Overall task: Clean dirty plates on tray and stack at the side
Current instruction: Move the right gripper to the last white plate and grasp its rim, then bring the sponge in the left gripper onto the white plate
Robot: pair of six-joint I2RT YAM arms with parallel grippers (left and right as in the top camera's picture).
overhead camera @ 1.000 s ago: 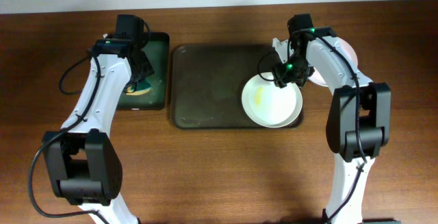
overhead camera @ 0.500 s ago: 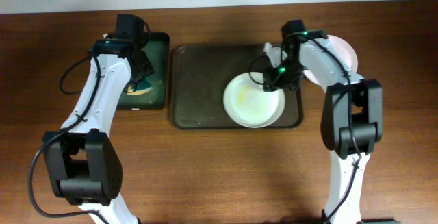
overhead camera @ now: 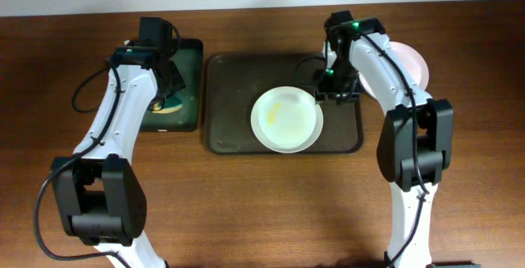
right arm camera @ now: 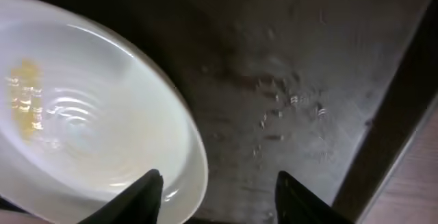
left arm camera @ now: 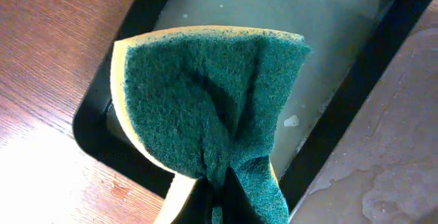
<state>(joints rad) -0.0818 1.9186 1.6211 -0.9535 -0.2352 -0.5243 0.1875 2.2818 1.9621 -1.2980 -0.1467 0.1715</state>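
The right gripper (right arm camera: 219, 193) is held open, its two fingers set wide apart (one over the inside of a plate, the other over bare tray). The far right rim of the plate (overhead camera: 285, 120) is thus straddled; whether it is touched cannot be told. A yellowish smear is seen on the plate's white inside. The plate is laid flat in the tray (overhead camera: 234, 84), near the middle, and its near edge reaches about as far as the tray's near rim. Small droplets are scattered on the dark tray surface beside the fingers. A second plate (overhead camera: 410, 59) is seen on the table (overhead camera: 246, 211) just right of the tray, partly hidden by the right arm.

The left gripper (overhead camera: 170, 86) is closed on a folded green-and-yellow sponge (left arm camera: 205, 101). The sponge is held over the dark bin (left arm camera: 92, 125), which is filled with cloudy water and set left of the tray.
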